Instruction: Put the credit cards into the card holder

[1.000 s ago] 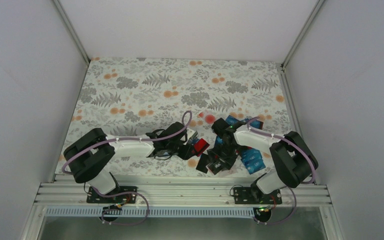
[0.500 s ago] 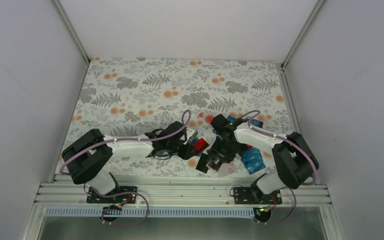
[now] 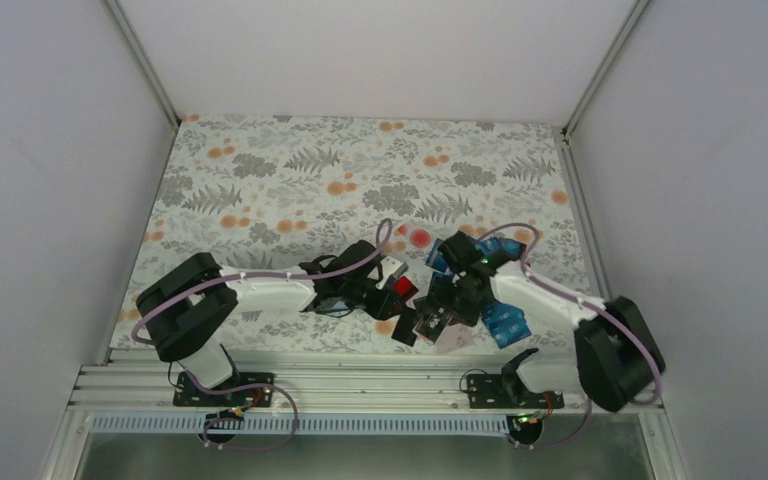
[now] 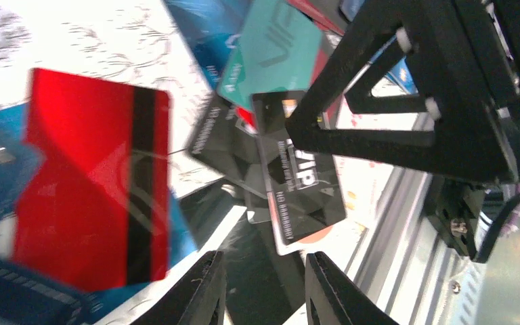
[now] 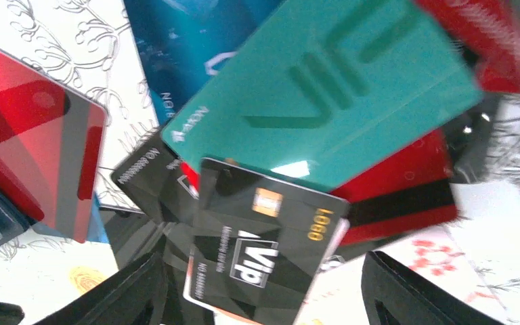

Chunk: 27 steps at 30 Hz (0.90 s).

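The credit cards (image 3: 430, 318) lie piled near the table's front edge. In the right wrist view I see a teal card (image 5: 325, 88), red ones (image 5: 399, 196) and a black VIP card (image 5: 264, 237). My right gripper (image 5: 267, 291) hangs open just over the pile, with the black card (image 4: 298, 169) lying loose between its wide fingers. The navy card holder (image 4: 7, 298) sits at my left gripper (image 4: 263, 261), with a red card (image 4: 88, 183) lying over it. A black card lies on the table beyond the narrow gap between the left fingers. From above, the left gripper (image 3: 388, 292) and right gripper (image 3: 438, 312) almost meet.
Blue cards (image 3: 505, 322) and a pale card (image 3: 453, 340) lie to the right of the pile and in front of it. The aluminium rail (image 3: 360, 385) runs right in front of the pile's near side. The right gripper's black body (image 4: 433, 101) looms close in the left wrist view.
The right arm's elbow swung out to the right, and its jaws narrowed then widened again over the black card. The left gripper edged slightly right and away, leaving the red card where it was.
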{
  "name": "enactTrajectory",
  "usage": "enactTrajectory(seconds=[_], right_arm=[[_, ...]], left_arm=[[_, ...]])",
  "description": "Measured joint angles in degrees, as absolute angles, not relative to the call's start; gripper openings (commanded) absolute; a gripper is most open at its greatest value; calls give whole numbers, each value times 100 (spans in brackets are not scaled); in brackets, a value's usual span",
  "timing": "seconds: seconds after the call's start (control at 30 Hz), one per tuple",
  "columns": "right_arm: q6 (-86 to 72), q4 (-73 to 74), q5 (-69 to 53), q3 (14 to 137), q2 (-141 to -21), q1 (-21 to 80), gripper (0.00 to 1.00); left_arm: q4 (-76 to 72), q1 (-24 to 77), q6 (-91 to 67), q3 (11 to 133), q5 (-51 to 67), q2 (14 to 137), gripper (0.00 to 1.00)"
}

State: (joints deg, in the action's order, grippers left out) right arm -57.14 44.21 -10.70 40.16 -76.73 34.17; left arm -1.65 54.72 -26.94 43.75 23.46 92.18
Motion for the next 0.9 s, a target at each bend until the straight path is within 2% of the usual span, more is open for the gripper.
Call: enactTrajectory(seconds=[0.07,0.23,0.37,0.57,0.73,0.9], right_arm=[[-5596,4445,-1044,3743,-7203,3267,82],[-5245,4316,-976,3433,-6761,2897,82],[-4995,4169,-801,3374,-6792,2687,82],[-4731,4077,-539,3352,-7258,2672,80],[-4665,3913,-543,3328,-7363,3052,80],[-4807,3546,-733,3555,-7671,3916,80]], left_arm=[[-154,5592,-2622,4521,2386,9351,34],[38,5922,-2425,5092,2213,9710,38],[233,6143,-2309,5413,1815,9929,38],[331,6226,-2296,5266,1326,9891,38],[392,6217,-2307,5019,1114,9736,38],[436,6217,-2300,4619,1002,9268,38]])
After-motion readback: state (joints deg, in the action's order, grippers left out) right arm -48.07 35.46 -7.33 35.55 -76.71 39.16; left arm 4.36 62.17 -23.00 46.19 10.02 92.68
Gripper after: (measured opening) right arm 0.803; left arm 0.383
